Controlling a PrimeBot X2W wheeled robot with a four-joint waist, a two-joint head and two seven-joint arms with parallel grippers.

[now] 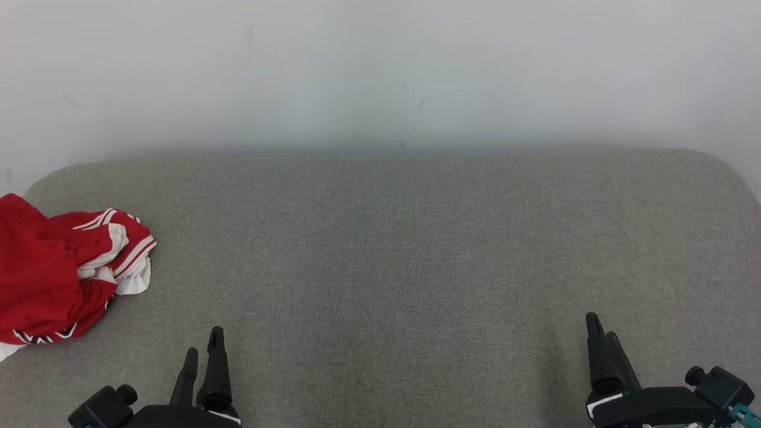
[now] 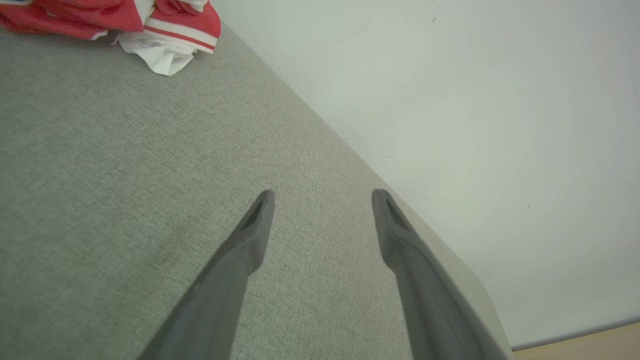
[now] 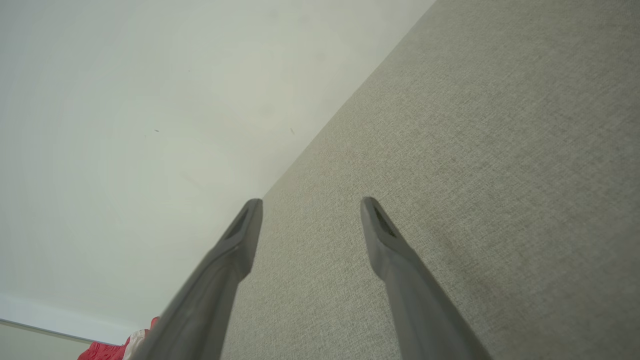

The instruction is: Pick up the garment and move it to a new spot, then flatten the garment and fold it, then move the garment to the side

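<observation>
Nearest, left gripper (image 1: 204, 343) and right gripper (image 1: 601, 330): matte dark tapered fingers spread wide, grasping nothing, over a grey woven-fabric surface (image 1: 386, 249). Farther, at the surface's left edge, crumpled garment (image 1: 53, 273) (red, white-striped trim, white lining), well apart from both. Beyond, smooth pale wall (image 1: 380, 71).

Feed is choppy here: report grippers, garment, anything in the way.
Left gripper open, empty. Right gripper open, empty. Red garment crumpled, untouched, at left edge of grey surface. Nothing between it and left gripper.
</observation>
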